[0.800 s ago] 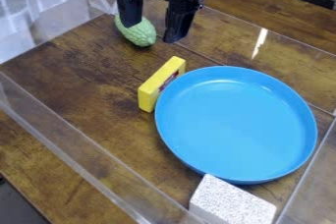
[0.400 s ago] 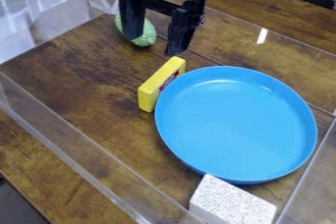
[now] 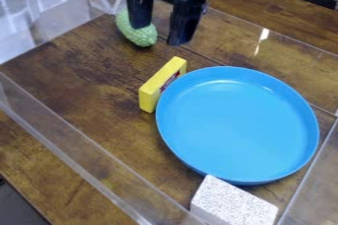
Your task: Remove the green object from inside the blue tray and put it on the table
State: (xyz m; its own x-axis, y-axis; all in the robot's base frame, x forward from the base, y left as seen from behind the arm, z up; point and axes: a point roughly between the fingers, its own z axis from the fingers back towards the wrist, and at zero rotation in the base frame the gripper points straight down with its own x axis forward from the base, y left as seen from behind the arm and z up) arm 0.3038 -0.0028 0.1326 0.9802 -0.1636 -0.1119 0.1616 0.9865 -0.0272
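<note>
Since the earlier frame, our gripper point(image 3: 161, 30) has shifted a touch up and to the right in the view, and it looks blurrier now, while everything else is sitting right where it was. We've got the jaws wide open, one finger on each side, with nothing gripped between them.

The green thing point(image 3: 134, 29) is already out of the tray point(image 3: 238, 123) and on the table point(image 3: 82, 68), up near the top of the view. It's bumpy and lies at a slant, partly behind the left-hand finger in the picture. We can't tell if that finger is touching it or just beside it.

The tray is big, round and bright blue, over on the right side, and we see nothing in it. Just beside its upper left edge we have the yellow block point(image 3: 162, 83), lying on the wood at a slant. Down at the bottom there's the speckled white block point(image 3: 234, 201), right by the tray's lower rim; we can't tell whether those two touch. We've also got clear plastic walls point(image 3: 79, 155) running around the dark brown planks.
</note>
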